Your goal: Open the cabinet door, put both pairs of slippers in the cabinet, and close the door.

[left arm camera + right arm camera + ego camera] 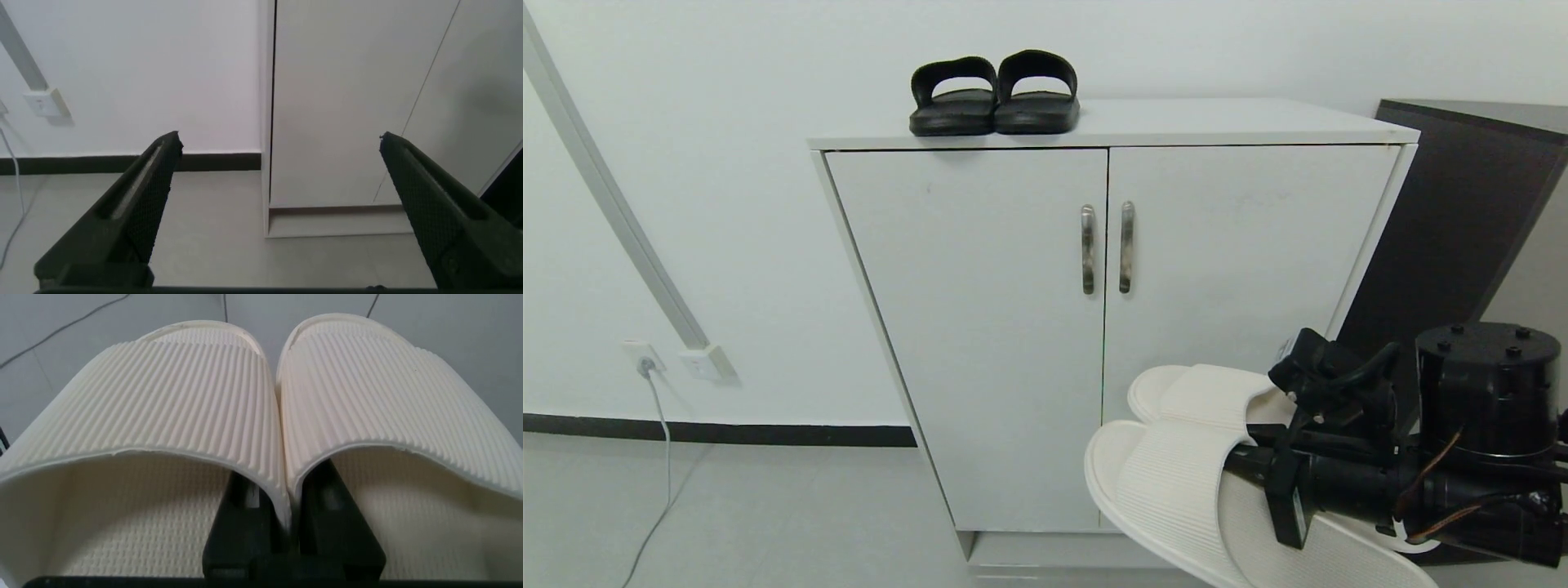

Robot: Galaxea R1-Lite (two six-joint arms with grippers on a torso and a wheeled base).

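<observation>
Grips, with the right end effector (pixel 1252 459) clamped shut, both white slippers (pixel 1176 482) by the touching inner edges of their ribbed straps, low before the closed cabinet (pixel 980 343). Judged light, foamy and pliant, apt to sag, so best held at the straps. Black slippers (pixel 995 96) side by side on the cabinet top, probably stiffer rubber, likewise best taken by the straps. Left end effector (pixel 278 163) spread wide, empty, near the cabinet's lower corner, free for the handles (pixel 1087 249).
</observation>
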